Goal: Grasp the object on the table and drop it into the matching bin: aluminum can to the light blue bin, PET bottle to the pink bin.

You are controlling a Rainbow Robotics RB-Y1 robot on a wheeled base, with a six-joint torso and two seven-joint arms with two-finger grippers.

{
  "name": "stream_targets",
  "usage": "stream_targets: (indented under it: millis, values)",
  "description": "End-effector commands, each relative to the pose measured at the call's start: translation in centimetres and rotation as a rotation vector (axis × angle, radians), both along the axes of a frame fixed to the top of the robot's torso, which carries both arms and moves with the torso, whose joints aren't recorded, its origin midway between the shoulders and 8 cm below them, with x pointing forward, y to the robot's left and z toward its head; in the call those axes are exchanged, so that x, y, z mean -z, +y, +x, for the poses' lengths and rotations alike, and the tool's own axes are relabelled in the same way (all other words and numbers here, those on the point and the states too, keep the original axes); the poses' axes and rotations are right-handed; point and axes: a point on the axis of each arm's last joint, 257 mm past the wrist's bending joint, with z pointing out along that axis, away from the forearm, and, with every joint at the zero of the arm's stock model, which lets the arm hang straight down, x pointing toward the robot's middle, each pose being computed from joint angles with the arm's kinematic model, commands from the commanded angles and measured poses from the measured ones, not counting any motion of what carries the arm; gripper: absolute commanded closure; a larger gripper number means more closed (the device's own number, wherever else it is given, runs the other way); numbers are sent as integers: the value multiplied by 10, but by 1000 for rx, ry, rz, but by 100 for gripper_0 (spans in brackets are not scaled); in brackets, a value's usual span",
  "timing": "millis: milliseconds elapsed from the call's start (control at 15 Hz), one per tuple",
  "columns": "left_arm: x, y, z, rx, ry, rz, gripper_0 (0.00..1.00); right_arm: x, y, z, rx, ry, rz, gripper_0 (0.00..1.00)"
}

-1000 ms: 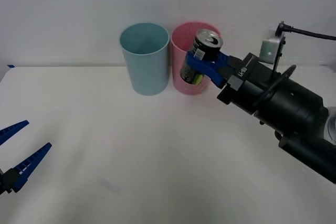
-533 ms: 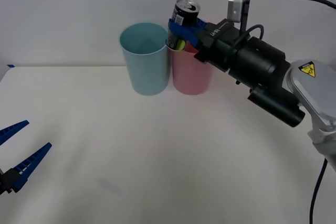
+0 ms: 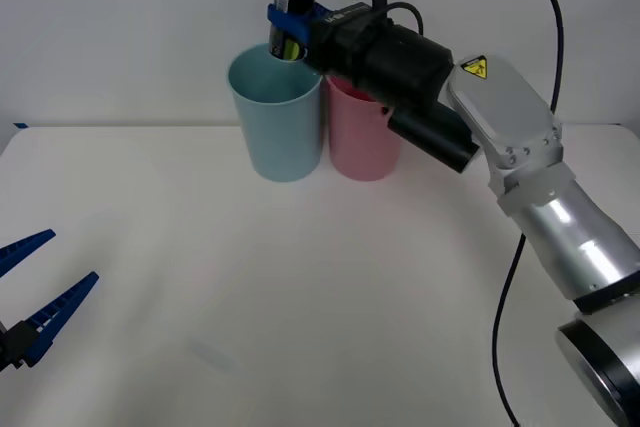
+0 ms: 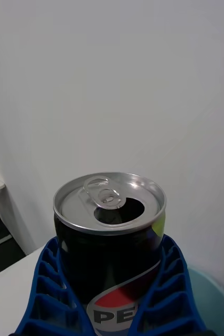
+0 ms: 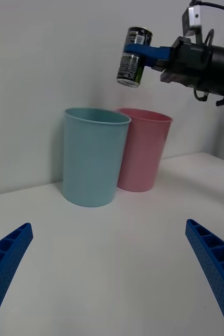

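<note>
My right gripper (image 3: 289, 19) is shut on the aluminum can (image 3: 291, 13), a dark can with a silver top, and holds it upright in the air over the rim of the light blue bin (image 3: 275, 113). The right wrist view shows the can (image 4: 110, 247) between the blue fingers (image 4: 172, 294), with the light blue bin's rim (image 4: 216, 294) below. In the left wrist view the can (image 5: 133, 50) hangs above the gap between the light blue bin (image 5: 94, 156) and the pink bin (image 5: 142, 149). My left gripper (image 3: 30, 302) waits open well above the table's near left.
The pink bin (image 3: 362, 135) stands touching the light blue bin on its right, under my right arm (image 3: 480, 117). The white table (image 3: 300, 297) spreads bare in front of both bins. A white wall rises right behind them.
My right arm has carried the can to the left, from in front of the pink bin to above the light blue bin's rim. The left gripper has not moved.
</note>
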Motion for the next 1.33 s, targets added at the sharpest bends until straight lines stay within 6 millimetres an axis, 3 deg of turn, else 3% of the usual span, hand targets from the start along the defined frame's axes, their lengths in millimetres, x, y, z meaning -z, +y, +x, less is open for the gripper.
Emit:
stream_targets:
  millis: [67, 333, 733, 800, 867, 933, 1333]
  values:
    - [0, 0, 0, 0, 0, 0, 0, -2, 16, 20, 48, 10, 1, 100]
    - [0, 0, 0, 0, 0, 0, 0, -2, 26, 41, 141, 14, 6, 100]
    - [0, 0, 0, 0, 0, 0, 0, 1, 27, 43, 171, -1, -9, 96]
    - [0, 0, 0, 0, 0, 0, 0, 1, 27, 43, 169, 2, -4, 80]
    - [0, 0, 0, 0, 0, 0, 0, 1, 28, 43, 168, 7, 2, 4]
    - [0, 0, 0, 0, 0, 0, 0, 2, 27, 43, 168, 9, 3, 0]
    - [0, 0, 0, 0, 0, 0, 0, 1, 26, 39, 153, -1, -4, 0]
